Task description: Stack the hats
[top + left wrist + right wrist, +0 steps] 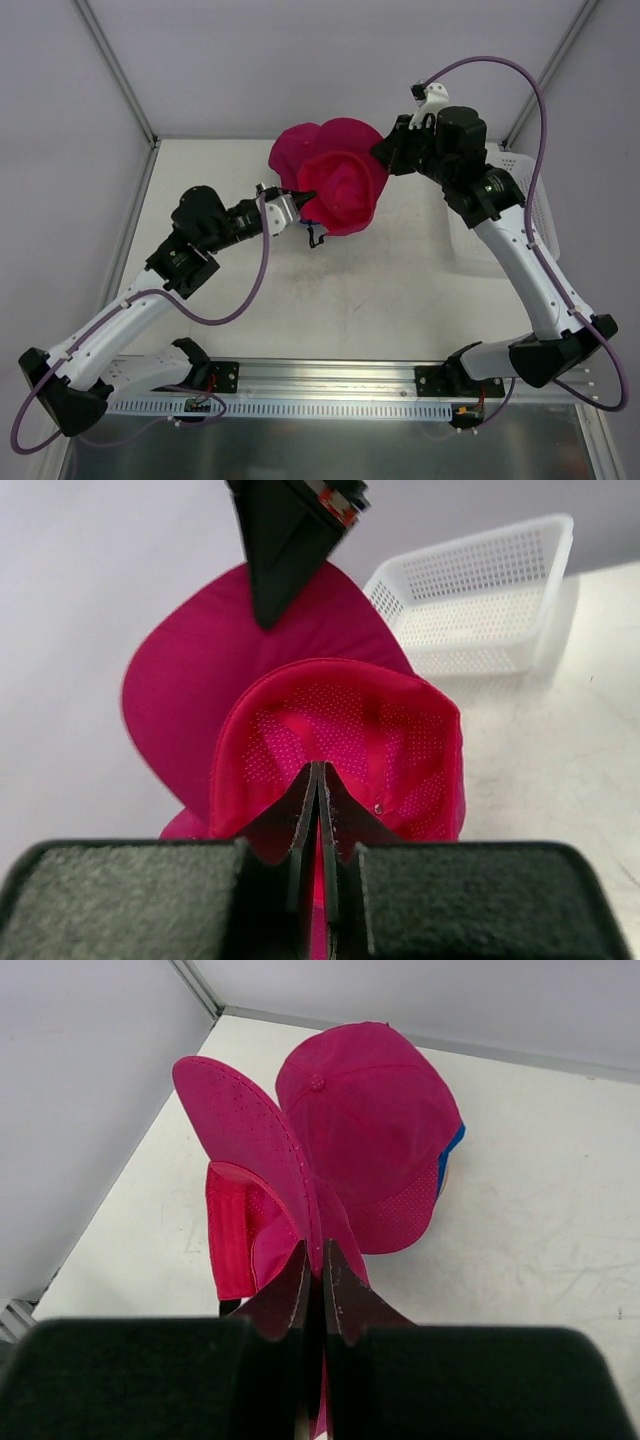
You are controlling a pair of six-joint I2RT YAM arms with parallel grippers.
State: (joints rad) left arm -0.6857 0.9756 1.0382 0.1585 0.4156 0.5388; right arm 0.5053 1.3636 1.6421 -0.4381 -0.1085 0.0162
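Hidden: the royal blue fabric cap (452, 1158) shows only as a thin sliver under the right side of a magenta pink fabric cap with a top button (370, 1120); its crown and brim are covered. From above, the magenta shapes merge into one lobed mass, and I cannot separate them there. The white perforated plastic basket (480, 590) at the right edge of the worktop (330, 300) is largely behind my right arm in the top view.

My left gripper (318, 780): fingers pressed together, pinching the rim of a mesh-lined magenta cap (350, 735), its inside facing my wrist. My right gripper (315, 1260): pressed together on a perforated magenta brim (245, 1130) standing on edge. Cannot tell whether both grips are on one cap.

All hats are bunched by the far edge of the worktop, about midway along it. Soft cloth, curved brims, small punched dots.
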